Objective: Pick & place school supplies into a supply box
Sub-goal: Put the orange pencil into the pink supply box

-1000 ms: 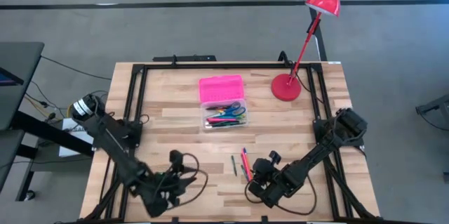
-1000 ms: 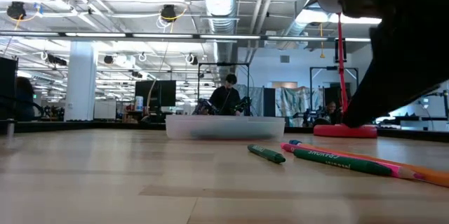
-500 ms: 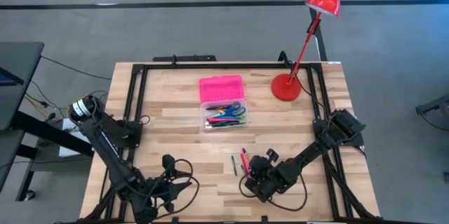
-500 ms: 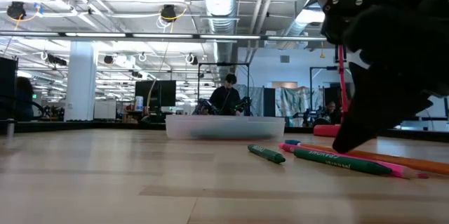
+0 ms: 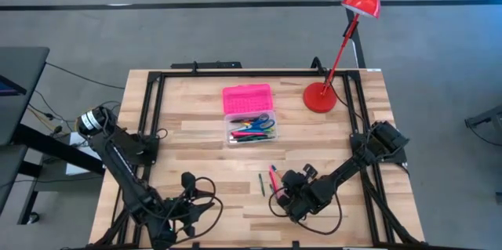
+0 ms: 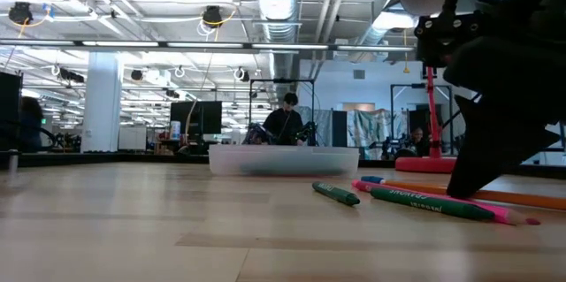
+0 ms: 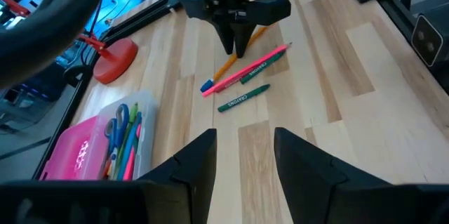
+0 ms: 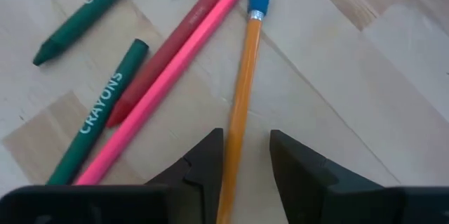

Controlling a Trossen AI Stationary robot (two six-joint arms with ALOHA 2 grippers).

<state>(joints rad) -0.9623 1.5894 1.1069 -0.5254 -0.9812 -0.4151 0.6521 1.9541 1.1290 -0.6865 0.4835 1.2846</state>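
Right gripper [image 8: 243,155] jaws parted astride orange pencil [image 8: 242,90]; centre, then close, avoiding pink pencil [image 8: 175,76]; left gripper [image 7: 243,155] released.

The desk [image 5: 196,136] is pale wood in lighter and darker planks. The box lid [image 5: 247,97] is bright pink and textured. Two crayons [image 8: 98,115] are green with white lettering, one crayon [image 8: 165,55] is dark red, one pencil [image 8: 168,76] is pink, and another pencil [image 8: 238,112] is orange with a blue tip. The lamp [image 5: 320,97] is red.
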